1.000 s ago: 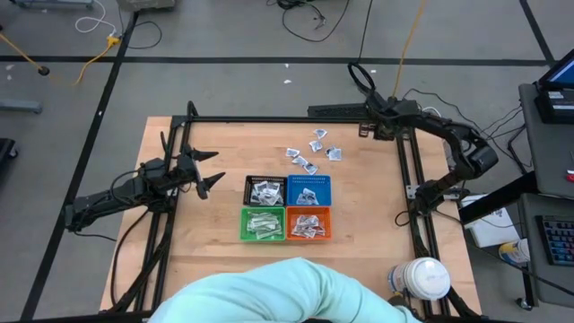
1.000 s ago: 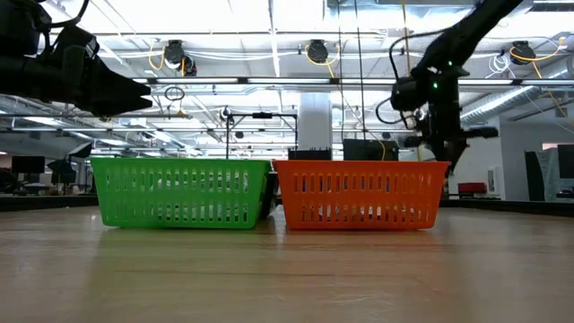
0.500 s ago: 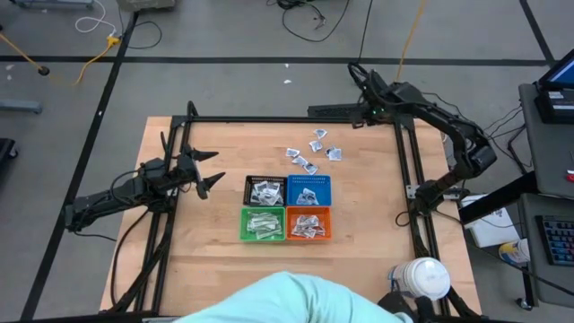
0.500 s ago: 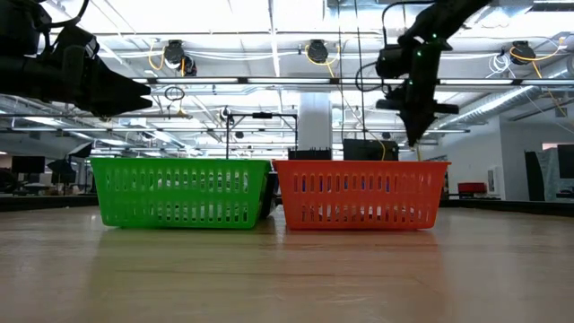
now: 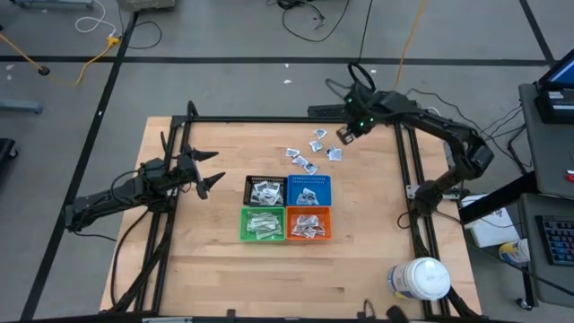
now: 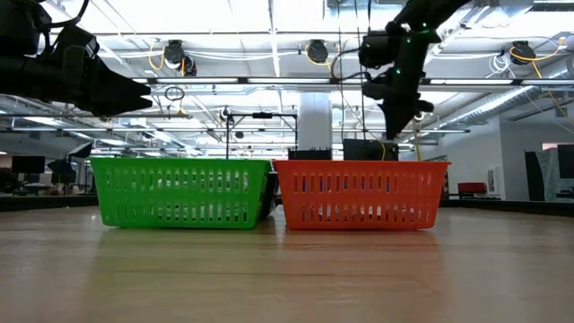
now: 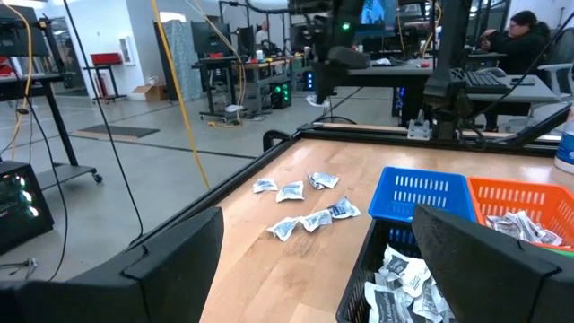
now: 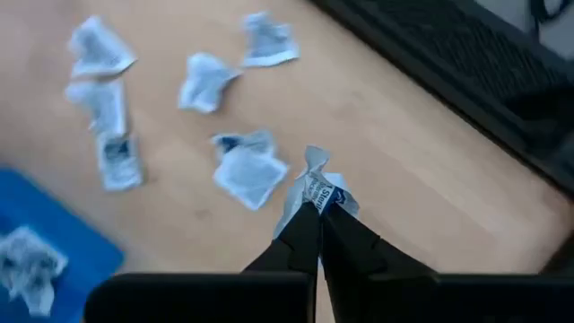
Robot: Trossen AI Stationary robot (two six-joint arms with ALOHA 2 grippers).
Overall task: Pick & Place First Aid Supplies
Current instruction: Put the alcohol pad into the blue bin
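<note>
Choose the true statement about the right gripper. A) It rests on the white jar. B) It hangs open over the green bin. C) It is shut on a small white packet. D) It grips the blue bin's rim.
C: in the right wrist view the right gripper is pinched shut on a crumpled white packet above the loose ones on the table.

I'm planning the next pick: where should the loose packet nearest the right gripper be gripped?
Probably from straight above, pinching the packet across its crumpled, raised middle: it lies flat on the table, overlapping another packet. The shut right gripper must open first.

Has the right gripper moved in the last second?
Yes. The right gripper swung from the table's rim in over the tabletop, toward the loose packets.
</note>
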